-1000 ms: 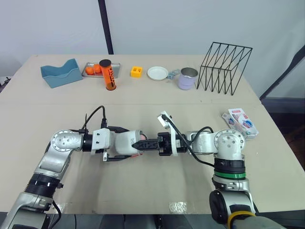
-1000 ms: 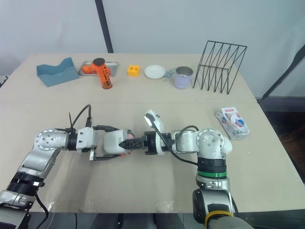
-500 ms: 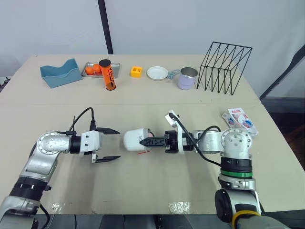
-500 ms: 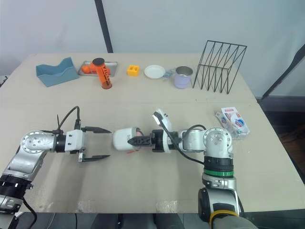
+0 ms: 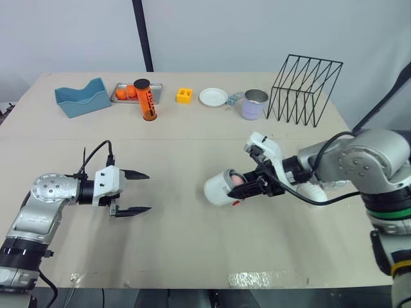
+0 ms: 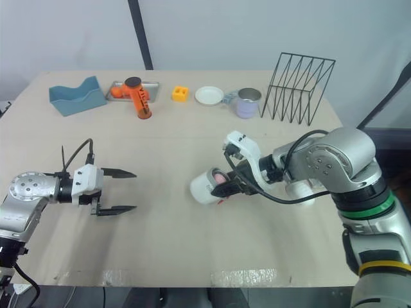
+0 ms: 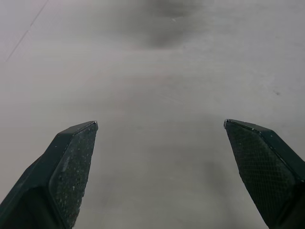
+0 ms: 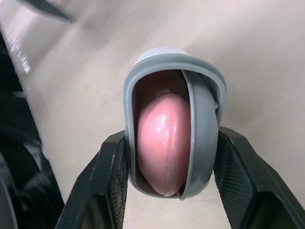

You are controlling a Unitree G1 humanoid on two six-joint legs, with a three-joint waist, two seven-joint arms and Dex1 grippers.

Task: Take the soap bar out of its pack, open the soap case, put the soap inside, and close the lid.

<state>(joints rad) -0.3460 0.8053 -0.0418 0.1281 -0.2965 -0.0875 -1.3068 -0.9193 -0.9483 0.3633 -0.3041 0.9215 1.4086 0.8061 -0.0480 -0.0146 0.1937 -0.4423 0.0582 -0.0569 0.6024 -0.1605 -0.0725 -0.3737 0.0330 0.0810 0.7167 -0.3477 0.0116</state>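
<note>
Right claw grips the soap case by its sides, pink soap between its fingers inside and the lid off, probably to steady it for closing, while left claw hangs wide open, empty, well apart over the tabletop.

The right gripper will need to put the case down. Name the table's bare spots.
Bare table runs between the open left gripper and the soap case in the right gripper, and along the near edge. Crowded: the far edge, from blue holder to wire rack.
</note>
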